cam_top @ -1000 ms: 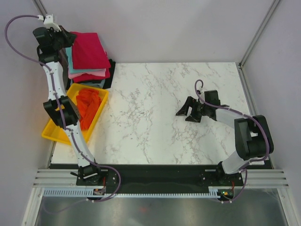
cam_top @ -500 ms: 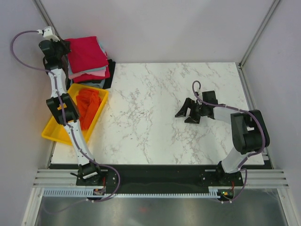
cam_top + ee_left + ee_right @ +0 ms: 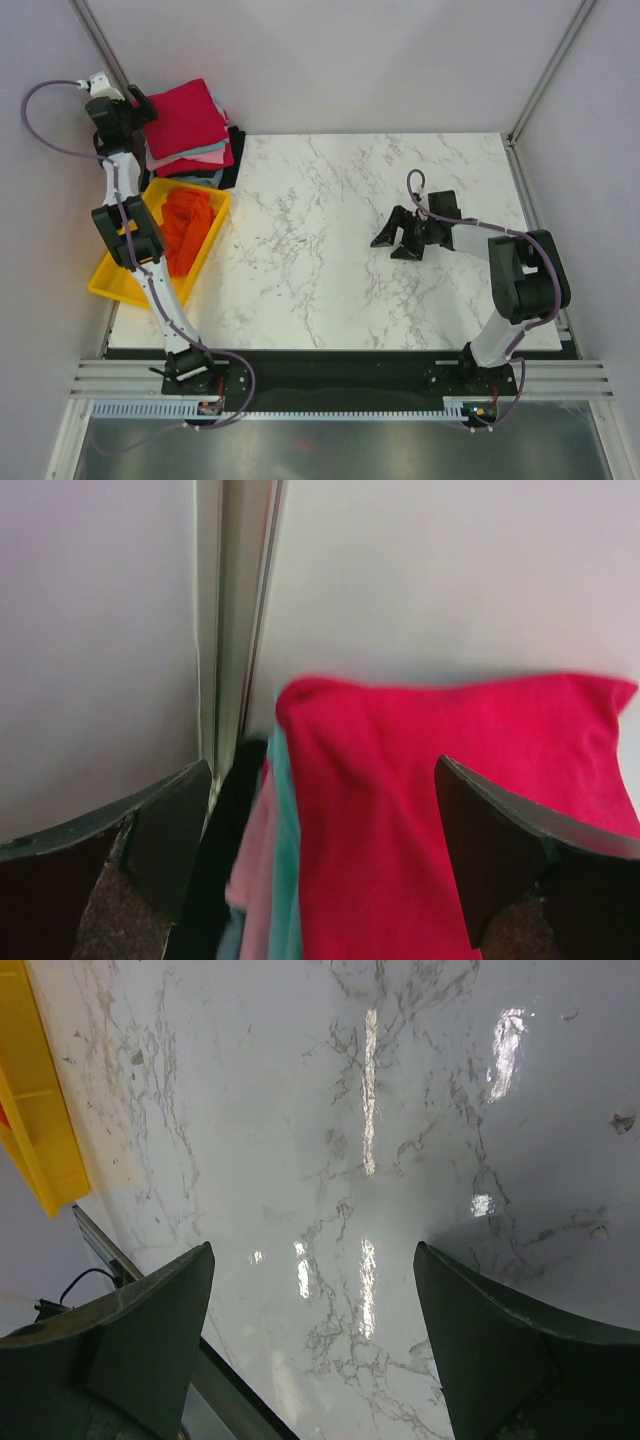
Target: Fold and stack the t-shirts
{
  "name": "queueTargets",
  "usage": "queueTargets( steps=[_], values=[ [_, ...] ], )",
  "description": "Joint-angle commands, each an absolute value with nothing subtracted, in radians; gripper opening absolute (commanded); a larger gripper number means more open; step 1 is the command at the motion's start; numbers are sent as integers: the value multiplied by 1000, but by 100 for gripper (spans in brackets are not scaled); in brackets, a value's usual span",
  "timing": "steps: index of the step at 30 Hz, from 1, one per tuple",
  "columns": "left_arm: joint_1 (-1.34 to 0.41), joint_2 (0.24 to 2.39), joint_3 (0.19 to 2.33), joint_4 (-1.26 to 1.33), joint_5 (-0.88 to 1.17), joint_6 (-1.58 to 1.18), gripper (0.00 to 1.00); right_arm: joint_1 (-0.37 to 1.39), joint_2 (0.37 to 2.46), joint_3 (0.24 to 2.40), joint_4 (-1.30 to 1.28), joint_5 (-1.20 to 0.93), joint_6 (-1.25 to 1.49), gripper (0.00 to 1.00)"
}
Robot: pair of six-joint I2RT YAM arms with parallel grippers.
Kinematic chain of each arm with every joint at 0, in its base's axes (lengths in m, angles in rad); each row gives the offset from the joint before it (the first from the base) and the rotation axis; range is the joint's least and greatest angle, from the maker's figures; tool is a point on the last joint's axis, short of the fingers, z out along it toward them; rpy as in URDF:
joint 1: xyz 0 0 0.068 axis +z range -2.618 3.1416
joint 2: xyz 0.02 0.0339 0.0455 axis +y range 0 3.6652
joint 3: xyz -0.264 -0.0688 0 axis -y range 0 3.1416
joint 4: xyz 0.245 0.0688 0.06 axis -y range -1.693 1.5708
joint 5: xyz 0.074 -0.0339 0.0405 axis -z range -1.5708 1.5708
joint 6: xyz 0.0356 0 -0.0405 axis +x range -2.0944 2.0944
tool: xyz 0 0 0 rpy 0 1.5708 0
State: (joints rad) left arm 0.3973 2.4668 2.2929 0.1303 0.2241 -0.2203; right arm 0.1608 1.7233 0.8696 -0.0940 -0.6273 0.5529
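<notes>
A stack of folded t-shirts (image 3: 190, 140) sits at the back left corner, with a crimson one (image 3: 185, 112) on top and pink, teal, red and black layers under it. In the left wrist view the crimson shirt (image 3: 450, 780) lies over teal (image 3: 285, 880) and pink (image 3: 250, 870) edges. My left gripper (image 3: 135, 105) (image 3: 322, 765) is open at the stack's left edge, holding nothing. A crumpled orange t-shirt (image 3: 188, 225) lies in the yellow tray (image 3: 110, 285). My right gripper (image 3: 392, 235) (image 3: 313, 1250) hovers open over bare marble at the right, holding nothing.
The white marble table (image 3: 320, 220) spreads between the arms. The booth's wall and a metal corner post (image 3: 235, 610) stand right behind the stack. The yellow tray's edge (image 3: 35, 1110) shows at the far left of the right wrist view.
My left gripper has opened and let go of the crimson shirt, which now rests on the stack; the arm drew back to the left. The right gripper barely shifted.
</notes>
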Motion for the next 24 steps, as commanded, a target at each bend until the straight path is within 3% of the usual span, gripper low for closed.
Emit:
queueTargets(
  steps=[1,14,20,24],
  values=[
    [387,2208,2125,215,161,-255,100,173,1695,882,-101,-600,528,89],
    [333,1623,1371,186,-201,-363,100,242,1594,894,-149,-518,483,90],
    [250,1271,1099,50,-147,-422,100,307,1497,896,-172,-508,483,90],
    [189,1013,942,-46,-5,-475,98,348,1347,890,-205,-462,502,91]
  ],
)
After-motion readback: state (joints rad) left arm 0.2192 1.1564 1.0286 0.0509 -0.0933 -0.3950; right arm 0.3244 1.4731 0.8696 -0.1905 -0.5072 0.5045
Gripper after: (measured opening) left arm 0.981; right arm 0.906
